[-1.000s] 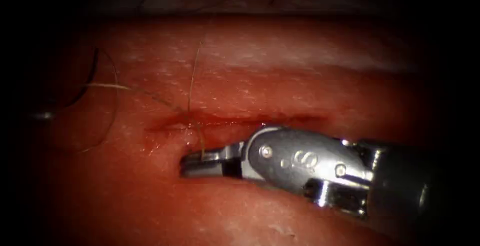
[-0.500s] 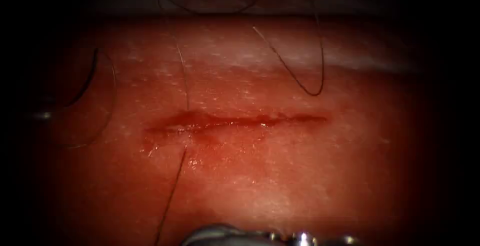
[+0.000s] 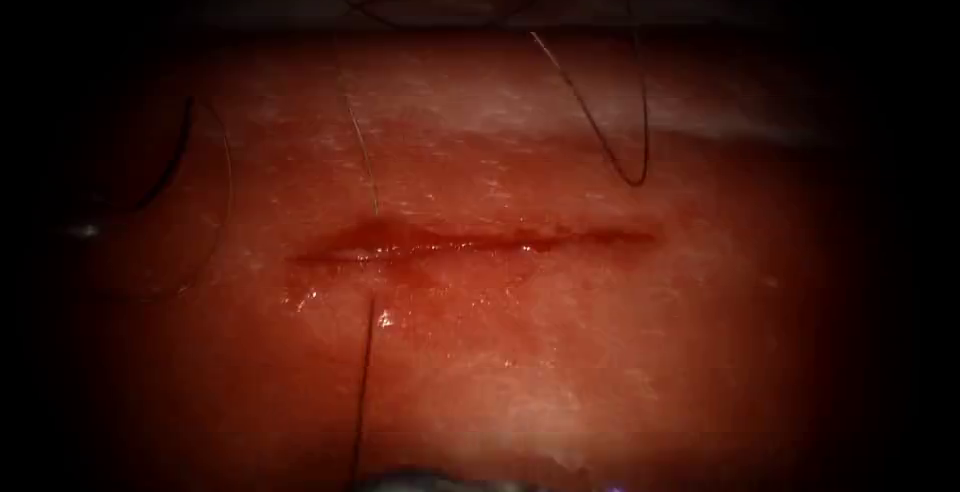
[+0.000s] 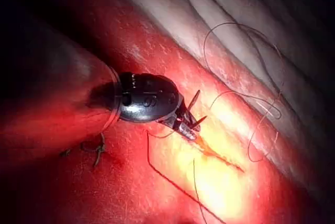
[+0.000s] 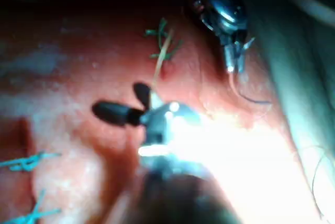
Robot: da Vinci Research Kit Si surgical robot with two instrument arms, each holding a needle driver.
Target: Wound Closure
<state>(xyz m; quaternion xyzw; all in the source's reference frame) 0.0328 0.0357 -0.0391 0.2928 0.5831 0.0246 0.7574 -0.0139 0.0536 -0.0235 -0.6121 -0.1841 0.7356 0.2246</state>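
right hand (image 5: 118, 98) has its jaws spread just over the tissue (image 3: 600, 352), pinching nothing i can see. left hand (image 4: 199, 110) is closed, close by the cut (image 3: 470, 242). endoscope view adds thread (image 3: 362, 372) running straight from the cut to the lower edge. needle: held in the left hand.

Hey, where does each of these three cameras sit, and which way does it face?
Endoscope: above and in front of the tissue, facing the cut; a tool's metal edge shows at the bottom.
Left wrist: on the left arm, looking along its shaft at the left tool beside the cut.
Right wrist: on the right arm, looking at the right tool.
Shared: both wrist views show the left tool.
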